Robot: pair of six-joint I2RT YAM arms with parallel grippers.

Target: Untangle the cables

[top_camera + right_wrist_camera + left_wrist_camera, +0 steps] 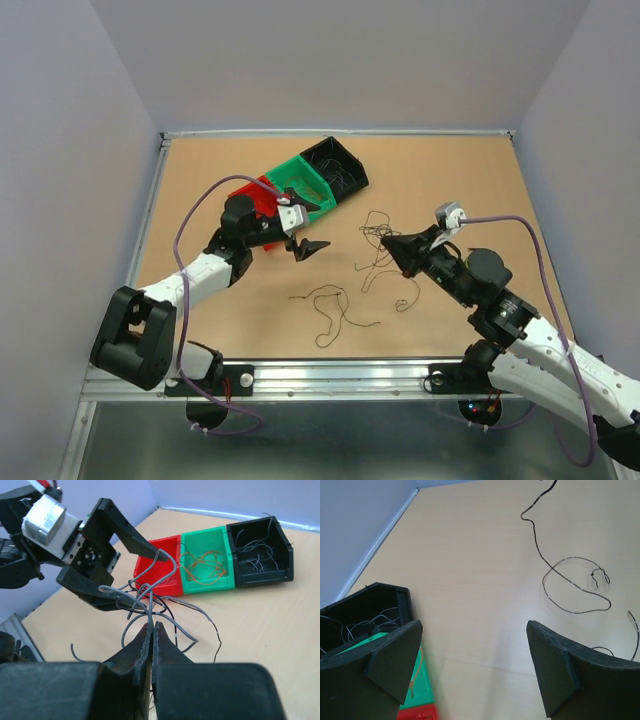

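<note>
Nearest, a loose dark strand (335, 305) lies alone on the table (450, 170), 7 o'clock of the cables (372, 245) clump. At the clump's 3 o'clock edge the right gripper (151, 632) is pinched fully closed on a few grey wires. At 9 o'clock the left gripper (322, 226) gapes wide, empty; no loop touches its upper finger. Risks: a hard pull could cinch knots or drag the whole clump, wires could slip, a loop could snag. Red bin (255, 195), green bin (300, 180), black bin (338, 165) farthest, 11 o'clock.

thin dark cables (376, 238), loose curly tangle
</note>
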